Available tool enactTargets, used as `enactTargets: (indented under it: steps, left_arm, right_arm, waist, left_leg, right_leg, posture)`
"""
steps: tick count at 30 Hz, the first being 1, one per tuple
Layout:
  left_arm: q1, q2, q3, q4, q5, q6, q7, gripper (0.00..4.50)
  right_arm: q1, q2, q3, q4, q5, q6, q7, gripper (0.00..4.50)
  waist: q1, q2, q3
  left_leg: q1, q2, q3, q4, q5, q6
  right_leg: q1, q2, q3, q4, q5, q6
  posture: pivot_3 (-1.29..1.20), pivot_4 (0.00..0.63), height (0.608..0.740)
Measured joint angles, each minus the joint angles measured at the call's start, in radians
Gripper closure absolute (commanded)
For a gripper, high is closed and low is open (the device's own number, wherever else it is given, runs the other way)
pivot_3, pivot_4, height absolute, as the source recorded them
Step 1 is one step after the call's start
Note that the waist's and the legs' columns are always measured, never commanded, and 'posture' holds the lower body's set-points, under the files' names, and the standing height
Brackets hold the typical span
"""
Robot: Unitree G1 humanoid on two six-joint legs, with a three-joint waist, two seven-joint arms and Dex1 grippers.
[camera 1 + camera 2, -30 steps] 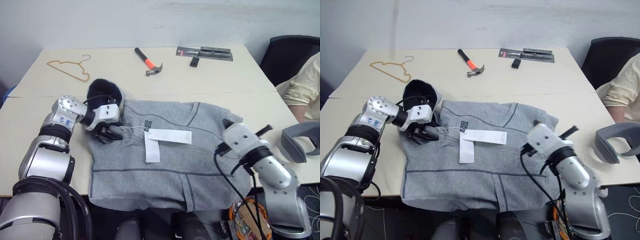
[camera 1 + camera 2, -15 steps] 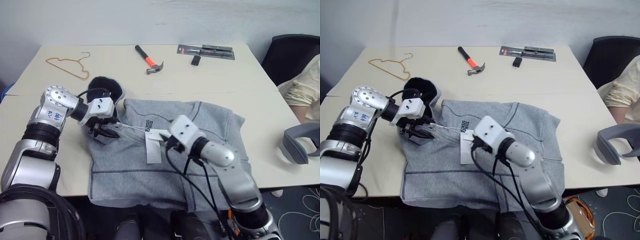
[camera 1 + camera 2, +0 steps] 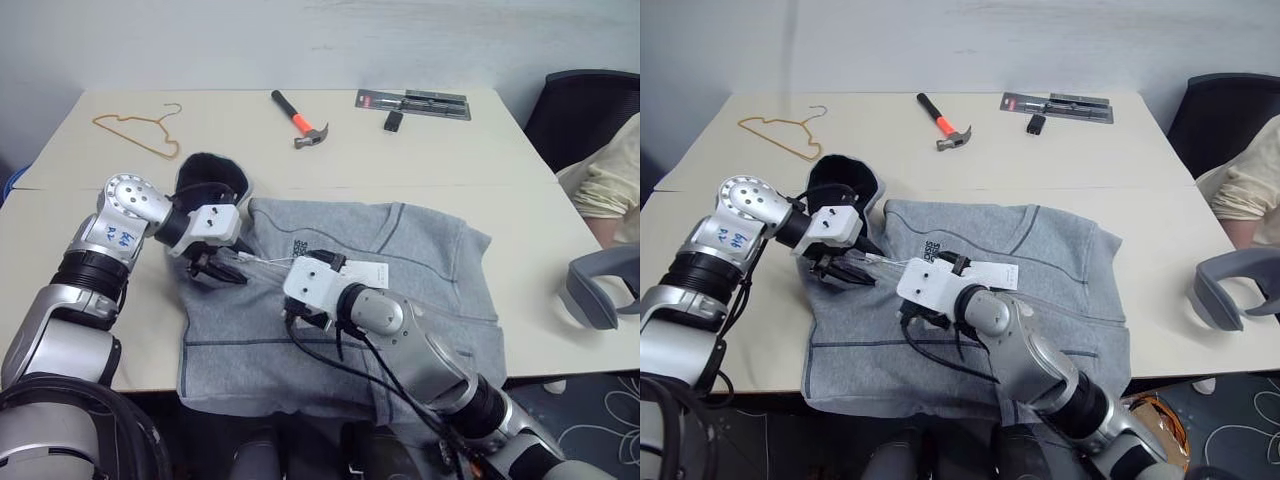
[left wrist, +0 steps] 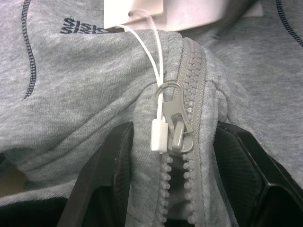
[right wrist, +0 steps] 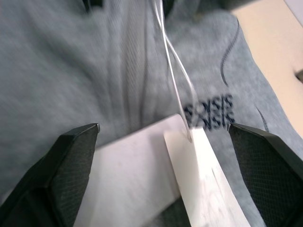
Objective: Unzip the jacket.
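left hand [image 4: 182, 189] pinching jacket [image 3: 420, 260] collar | right hand [image 5: 163, 175] spread, short of zip pull [image 4: 171, 118], nearer

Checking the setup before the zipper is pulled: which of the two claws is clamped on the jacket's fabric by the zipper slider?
The left claw: it pinches the jacket collar around the zipper slider. The right claw hangs open over the white paper tags, gripping nothing.
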Motion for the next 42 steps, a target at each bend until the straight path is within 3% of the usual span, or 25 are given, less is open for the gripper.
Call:
enactTargets:
  steps: [6, 10, 16, 21, 25, 31, 35, 42]
  left_arm:
    - [-0.034, -0.03, 0.002, 0.041, 0.011, -0.008, 0.0, 1.88]
    - [-0.027, -0.028, 0.004, 0.047, 0.021, -0.027, 0.0, 1.88]
    - [-0.021, -0.029, 0.005, 0.054, 0.03, -0.064, 0.0, 1.88]
    - [-0.021, -0.029, 0.005, 0.06, 0.036, -0.07, 0.0, 1.88]
    - [-0.021, -0.03, 0.005, 0.084, 0.039, -0.078, 0.0, 1.88]
    - [-0.036, -0.042, 0.009, 0.126, 0.054, -0.096, 0.0, 1.88]
    - [-0.039, -0.06, 0.016, 0.133, 0.062, -0.1, 0.0, 1.88]
    - [-0.061, -0.088, 0.029, 0.157, 0.067, -0.099, 0.0, 1.88]
  right_arm:
    - [0.003, -0.029, 0.013, 0.059, -0.059, -0.051, -0.024, 0.07]
    - [0.065, 0.087, -0.07, 0.022, -0.002, 0.008, -0.025, 0.07]
    - [0.055, 0.113, 0.01, -0.051, 0.043, 0.024, 0.025, 0.07]
    - [0.02, -0.008, 0.145, -0.037, -0.042, 0.017, 0.039, 0.07]
    - [0.013, -0.122, 0.177, -0.066, -0.14, -0.027, 0.04, 0.07]
    - [0.039, -0.195, 0.056, -0.081, -0.216, -0.023, 0.027, 0.07]
    - [0.071, -0.13, -0.042, -0.08, -0.206, -0.021, 0.006, 0.07]
    - [0.062, -0.035, -0.069, 0.047, -0.192, -0.096, -0.03, 0.07]
  waist:
    - [0.0, 0.0, 0.0]
    - [0.001, 0.0, 0.0]
    - [-0.002, 0.0, 0.0]
    - [-0.001, 0.0, 0.0]
    - [0.001, -0.001, 0.0]
    - [0.003, -0.001, 0.0]
    - [0.0, -0.001, 0.0]
    - [0.001, -0.001, 0.0]
  left_leg:
    - [0.0, 0.0, 0.0, 0.001, 0.0, 0.0]
    - [0.0, 0.001, 0.0, -0.001, 0.0, 0.0]
    - [0.0, 0.0, 0.0, 0.0, 0.0, 0.0]
    - [0.0, 0.0, 0.0, 0.0, 0.0, 0.0]
    - [0.0, 0.0, 0.0, 0.001, 0.0, 0.001]
    - [0.0, 0.0, 0.0, 0.002, 0.0, 0.001]
    - [0.0, 0.0, 0.0, -0.001, 0.0, 0.0]
    - [0.0, 0.0, 0.0, 0.0, 0.0, 0.0]
  right_leg:
    - [0.0, 0.0, 0.0, 0.0, 0.0, 0.0]
    - [0.0, 0.0, 0.0, 0.001, 0.0, 0.0]
    - [0.0, 0.0, 0.0, 0.0, 0.0, 0.0]
    - [0.0, 0.0, 0.0, 0.0, 0.0, 0.0]
    - [0.0, -0.001, 0.0, -0.001, 0.0, 0.0]
    - [0.001, -0.001, -0.001, 0.0, 0.0, 0.0]
    - [0.0, 0.0, 0.0, -0.001, 0.0, 0.0]
    - [0.0, 0.0, 0.0, -0.001, 0.0, 0.0]
  posture:
    - [0.0, 0.15, 0.74]
    - [0.0, 0.15, 0.74]
    - [0.0, 0.15, 0.74]
    - [0.0, 0.15, 0.74]
    - [0.0, 0.15, 0.74]
    - [0.0, 0.15, 0.74]
    - [0.0, 0.15, 0.74]
    - [0.0, 0.15, 0.74]
